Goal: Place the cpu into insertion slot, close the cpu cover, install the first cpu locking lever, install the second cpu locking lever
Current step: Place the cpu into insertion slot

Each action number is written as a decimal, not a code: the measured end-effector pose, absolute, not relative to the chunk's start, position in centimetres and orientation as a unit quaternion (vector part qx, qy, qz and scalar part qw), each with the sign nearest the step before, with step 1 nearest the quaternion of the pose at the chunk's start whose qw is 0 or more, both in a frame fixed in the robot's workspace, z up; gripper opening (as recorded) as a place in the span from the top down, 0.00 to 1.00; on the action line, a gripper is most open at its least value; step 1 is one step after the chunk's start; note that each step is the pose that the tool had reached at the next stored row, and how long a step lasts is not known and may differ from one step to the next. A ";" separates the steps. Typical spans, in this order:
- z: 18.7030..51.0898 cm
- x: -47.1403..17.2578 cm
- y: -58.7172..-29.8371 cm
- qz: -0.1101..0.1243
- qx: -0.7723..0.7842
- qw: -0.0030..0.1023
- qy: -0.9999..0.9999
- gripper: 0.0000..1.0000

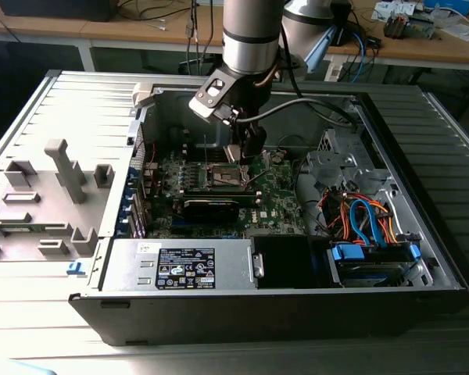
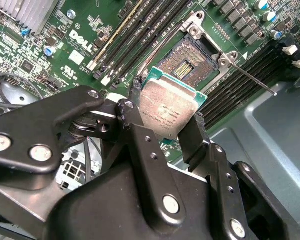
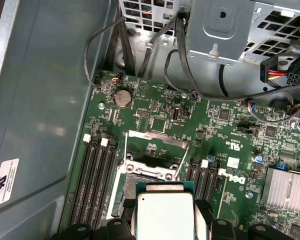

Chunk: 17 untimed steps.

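Note:
My gripper (image 2: 165, 119) is shut on the cpu (image 2: 171, 106), a flat square chip with a silvery top and green edge, held by two opposite sides. It hangs a little above the green motherboard (image 1: 277, 199), beside the open insertion slot (image 2: 188, 62) with its dark pin field bare. In the first wrist view the cpu (image 3: 165, 214) covers part of the insertion slot (image 3: 121, 197). The cpu cover (image 3: 157, 136) stands swung up at the slot's far side. A thin locking lever (image 2: 251, 78) sticks out, unlatched. In the exterior view the gripper (image 1: 247, 158) hovers over the slot (image 1: 221, 176).
Memory slots (image 3: 97, 175) flank the socket on both sides. A finned silver heatsink (image 3: 285, 187) and a coin battery (image 3: 122, 98) sit on the board. The case holds a power supply (image 1: 180, 266), a black card (image 1: 211, 207), and a drive cage with blue and orange cables (image 1: 367, 223).

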<state>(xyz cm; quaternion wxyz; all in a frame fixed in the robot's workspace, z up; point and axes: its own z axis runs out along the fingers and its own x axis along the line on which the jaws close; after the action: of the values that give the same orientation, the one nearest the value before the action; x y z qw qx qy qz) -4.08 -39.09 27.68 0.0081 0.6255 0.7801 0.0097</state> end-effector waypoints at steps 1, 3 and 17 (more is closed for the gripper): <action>27.7 -4.1 -39.1 0.010 0.627 0.008 0.779 0.45; 27.6 -4.1 -39.1 0.010 0.632 0.008 0.775 0.45; 27.3 -4.1 -39.1 0.009 0.690 0.009 0.723 0.45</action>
<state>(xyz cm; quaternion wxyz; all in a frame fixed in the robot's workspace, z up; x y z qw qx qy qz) -4.08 -39.07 27.33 0.0085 0.6903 0.7234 0.0094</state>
